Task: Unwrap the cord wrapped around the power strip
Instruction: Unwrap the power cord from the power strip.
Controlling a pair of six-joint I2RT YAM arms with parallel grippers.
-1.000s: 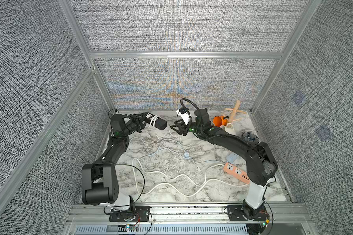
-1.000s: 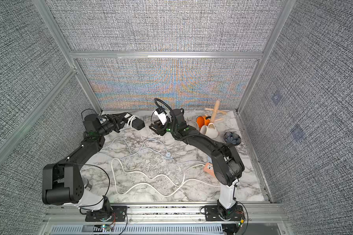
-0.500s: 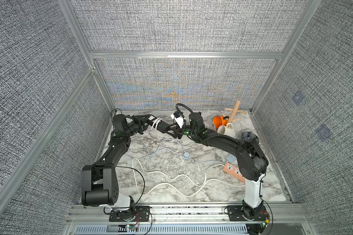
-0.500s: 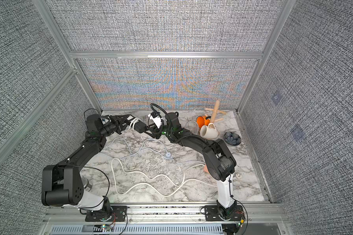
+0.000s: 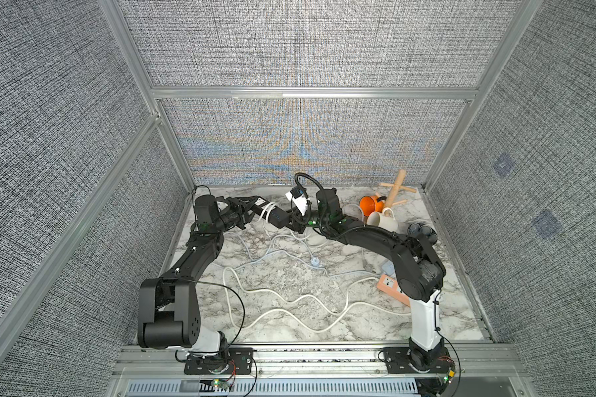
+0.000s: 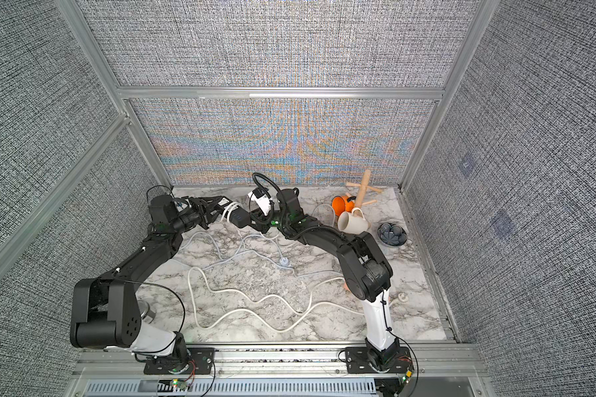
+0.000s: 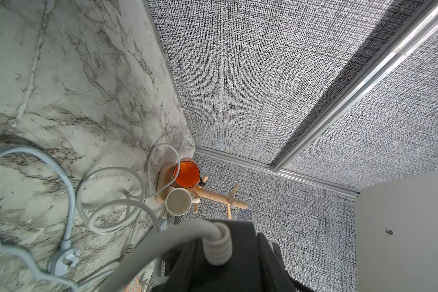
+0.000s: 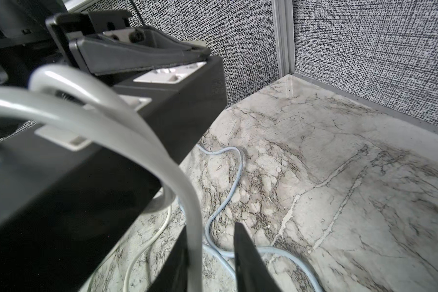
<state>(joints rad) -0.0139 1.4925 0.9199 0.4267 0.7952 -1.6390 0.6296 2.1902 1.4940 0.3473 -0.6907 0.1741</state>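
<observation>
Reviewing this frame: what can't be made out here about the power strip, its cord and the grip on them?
- Turns of cord around the power strip: too small in both top views; blurred and cut off by the edge in the right wrist view.
- Fingers of the left gripper: blurred, on either side of the power strip in the left wrist view.
- Orange power strip: mostly covered by the right arm in the top right view.

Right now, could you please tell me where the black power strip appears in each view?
In a top view: power strip near the back wall.
In a top view: likewise.
Left wrist: close foreground.
Right wrist: close foreground.
Shared landmark: white cord around it.
</observation>
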